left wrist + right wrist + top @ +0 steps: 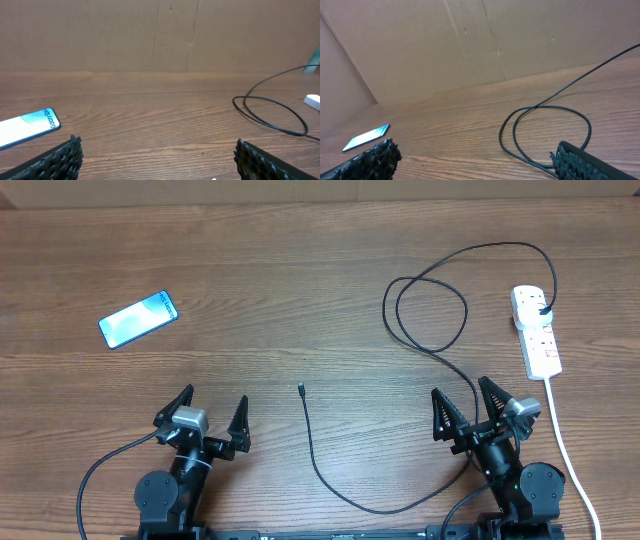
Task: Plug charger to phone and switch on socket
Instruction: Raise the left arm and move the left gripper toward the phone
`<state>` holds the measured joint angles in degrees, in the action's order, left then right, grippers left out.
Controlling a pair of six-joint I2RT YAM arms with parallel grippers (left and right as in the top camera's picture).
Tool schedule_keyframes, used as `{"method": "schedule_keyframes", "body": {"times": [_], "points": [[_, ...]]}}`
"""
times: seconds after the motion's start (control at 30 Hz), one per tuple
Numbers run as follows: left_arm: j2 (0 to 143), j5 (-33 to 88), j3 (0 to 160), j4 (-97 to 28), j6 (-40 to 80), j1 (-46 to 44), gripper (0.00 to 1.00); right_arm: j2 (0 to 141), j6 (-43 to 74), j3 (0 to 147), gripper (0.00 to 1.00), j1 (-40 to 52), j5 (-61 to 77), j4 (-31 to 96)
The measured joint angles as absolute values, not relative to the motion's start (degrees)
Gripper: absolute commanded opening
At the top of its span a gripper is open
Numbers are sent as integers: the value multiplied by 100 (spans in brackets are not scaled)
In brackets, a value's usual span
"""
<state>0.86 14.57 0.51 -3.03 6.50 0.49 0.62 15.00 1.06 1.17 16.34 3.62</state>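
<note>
Brown wood-grain worktop [300, 280] carries everything; nothing is lifted.

Left end effector [215, 395] and right end effector [459, 386] both sit at the near edge, fingers spread wide, nothing between them.

Narrow white power strip with small red switch marks [537, 340] lies far right, just beyond the right arm. We judge it light enough to slide under a switch press, so push straight down or brace it.

Slim smartphone with a lit blue-white screen [138, 319] lies flat at far left, well apart from the cable. We expect it to be rigid, light, slick and low-profile. Take it across the long dark edges, never on the glass, and expect it to skate when the connector goes in, so the left arm should pin it.

Long thin black charger cable [308, 430] loops near the strip and then trails to mid-worktop. It is limp, near weightless, and gives no push stiffness.

Its black plug [543, 310] looks already seated in the strip's far end.

The small connector tip [300, 388] lies free between the two arms. We grip on the stiff collar right behind the tip, since any further back it flops.
</note>
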Motion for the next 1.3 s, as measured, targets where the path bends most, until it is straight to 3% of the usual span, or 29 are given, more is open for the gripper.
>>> {"method": "schedule_keyframes", "body": {"times": [0.63, 0.77, 0.97, 1.3], "points": [[93, 1503, 51, -316, 1247, 49, 100, 62, 1500, 106, 100, 117, 1632, 362], [307, 1597, 311, -854, 1361, 49, 100, 62, 1496, 106, 100, 115, 1634, 362], [1365, 1610, 1439, -1850, 1068, 49, 100, 62, 1498, 106, 100, 115, 1634, 362], [4390, 937, 4056, -3680, 504, 49, 99, 60, 1500, 106, 100, 117, 1632, 366]]}}
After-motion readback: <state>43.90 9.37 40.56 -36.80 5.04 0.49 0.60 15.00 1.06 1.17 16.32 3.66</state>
